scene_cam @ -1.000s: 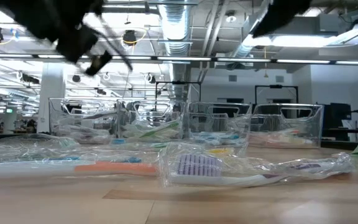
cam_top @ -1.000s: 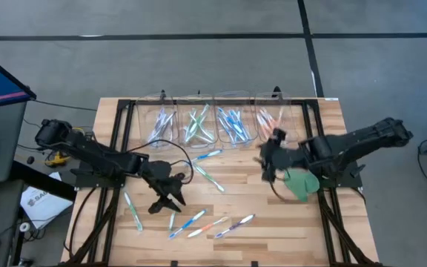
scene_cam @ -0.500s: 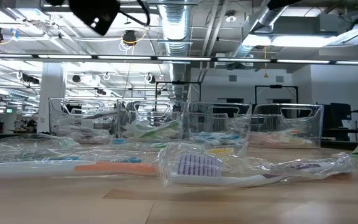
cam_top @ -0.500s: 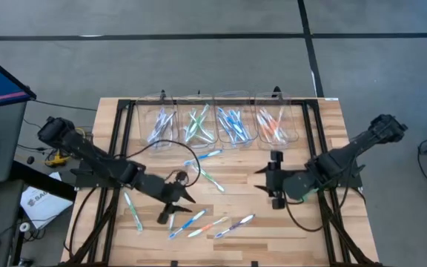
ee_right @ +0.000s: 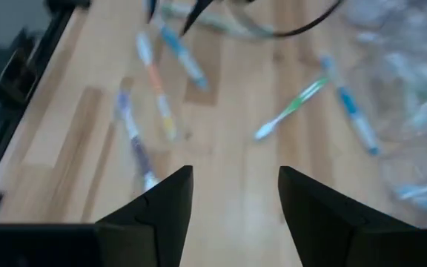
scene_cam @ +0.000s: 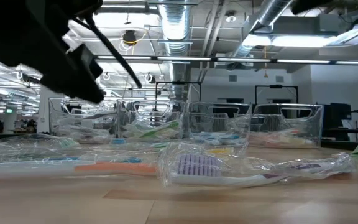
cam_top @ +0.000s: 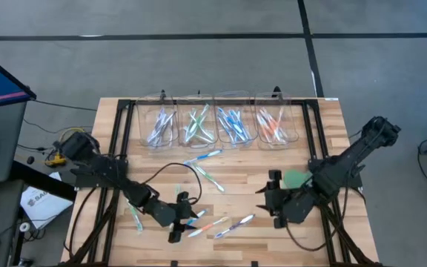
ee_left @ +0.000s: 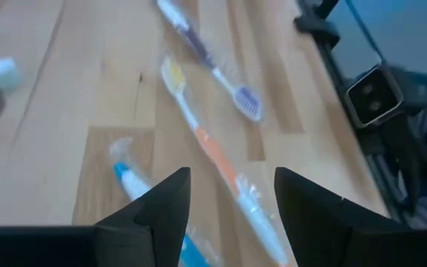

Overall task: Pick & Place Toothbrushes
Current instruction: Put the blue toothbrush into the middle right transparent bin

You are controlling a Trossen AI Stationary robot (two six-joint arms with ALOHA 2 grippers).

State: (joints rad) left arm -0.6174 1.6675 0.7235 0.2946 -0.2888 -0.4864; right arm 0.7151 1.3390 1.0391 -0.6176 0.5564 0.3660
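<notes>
Four clear plastic bins (cam_top: 217, 119) stand in a row along the table's far edge, each holding thin translucent toothbrushes (cam_top: 233, 124); I count about seven more loose on the boards. No legible writing. Left gripper (cam_top: 179, 221) and right gripper (cam_top: 274, 197) spread, empty.

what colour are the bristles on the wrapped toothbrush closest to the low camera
Purple, on the wrapped toothbrush; clearest in the low view.
</notes>
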